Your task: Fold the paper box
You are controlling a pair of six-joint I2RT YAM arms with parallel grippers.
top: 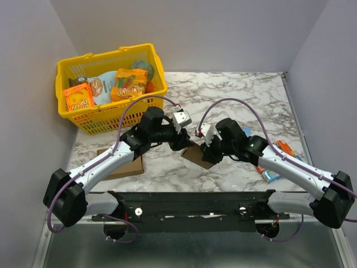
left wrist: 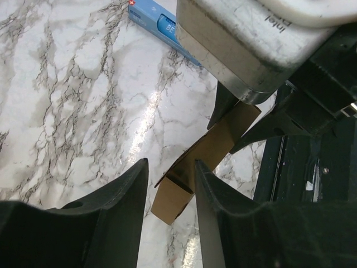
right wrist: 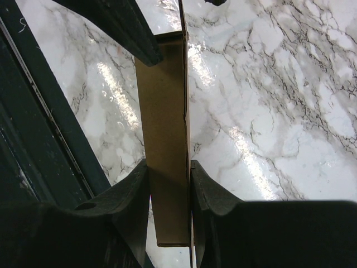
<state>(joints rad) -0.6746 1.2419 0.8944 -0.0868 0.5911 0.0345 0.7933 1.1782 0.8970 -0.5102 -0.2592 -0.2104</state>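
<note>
The paper box (top: 193, 156) is a partly folded brown cardboard piece held on edge well above the marble table, between my two arms. My right gripper (top: 206, 151) is shut on one end of it. In the right wrist view both fingers press the sides of the paper box (right wrist: 164, 111) at the right gripper (right wrist: 169, 163). My left gripper (left wrist: 171, 163) straddles the other end. The paper box (left wrist: 173, 201) lies against its right finger (left wrist: 223, 223), with a gap to the left finger (left wrist: 111, 223), so the jaws stand open. The left gripper (top: 183, 143) meets it from the left.
A yellow basket (top: 111, 120) with snack packs stands at the back left. A plain brown cardboard rectangle (top: 125, 166) lies under my left arm. Blue and orange packets (top: 273, 174) lie under the right arm, and a blue packet (left wrist: 162, 25) lies beyond the box. A black frame (top: 189, 201) runs along the near edge.
</note>
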